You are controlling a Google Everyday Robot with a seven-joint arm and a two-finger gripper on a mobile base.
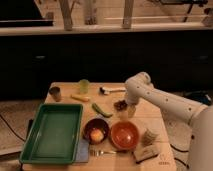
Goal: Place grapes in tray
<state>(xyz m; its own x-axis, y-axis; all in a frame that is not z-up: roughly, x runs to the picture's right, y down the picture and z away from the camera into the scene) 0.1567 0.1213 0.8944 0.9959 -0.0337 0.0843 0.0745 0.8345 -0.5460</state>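
Overhead, gripper (131, 109) by wooden table (159, 137).

**Arm status: reached in from right, gripper low**

1 arm, white, entering from lower right edge of camera view. Long forearm link runs up and left to a rounded elbow/wrist joint, then bends straight down. Gripper (131, 111) hangs below that joint, pointing downward, sitting low over the table surface near centre-right. Wrist roughly vertical above it. Finger spread not readable. Bulky white shoulder/base section cut off at bottom-right corner of view.
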